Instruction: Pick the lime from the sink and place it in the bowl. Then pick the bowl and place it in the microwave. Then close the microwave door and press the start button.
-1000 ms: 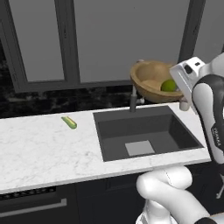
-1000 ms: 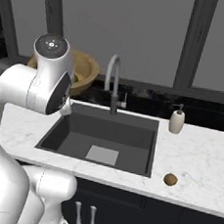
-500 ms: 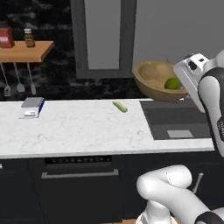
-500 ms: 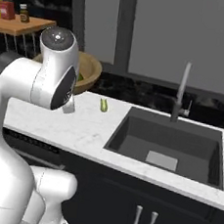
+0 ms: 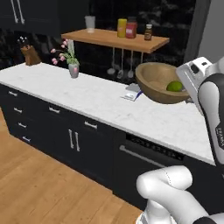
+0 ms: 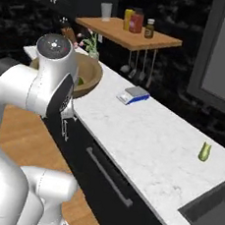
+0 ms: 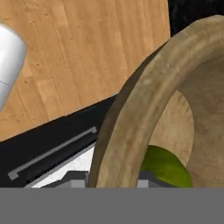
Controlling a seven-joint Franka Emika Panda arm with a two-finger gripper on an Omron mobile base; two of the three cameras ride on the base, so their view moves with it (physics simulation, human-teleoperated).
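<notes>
Right at the wrist, the gripper [image 5: 189, 92] clamps the near rim of the bowl [image 5: 158, 82], carried tilted above the counter [image 5: 105, 103] with the lime [image 5: 174, 86] inside at about nine o'clock from the hand, though the fingertips are hidden and the microwave lies somewhere out of frame.

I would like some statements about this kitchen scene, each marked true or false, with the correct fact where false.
1. The lime lies inside the bowl. True.
2. The bowl rests on the counter. False: it is held up in the air above it, at the arm's end.
3. The bowl is made of blue plastic. False: it is tan wood.
4. A wooden shelf carries jars. True.
5. A small vase with pink flowers stands on the counter. True.
</notes>
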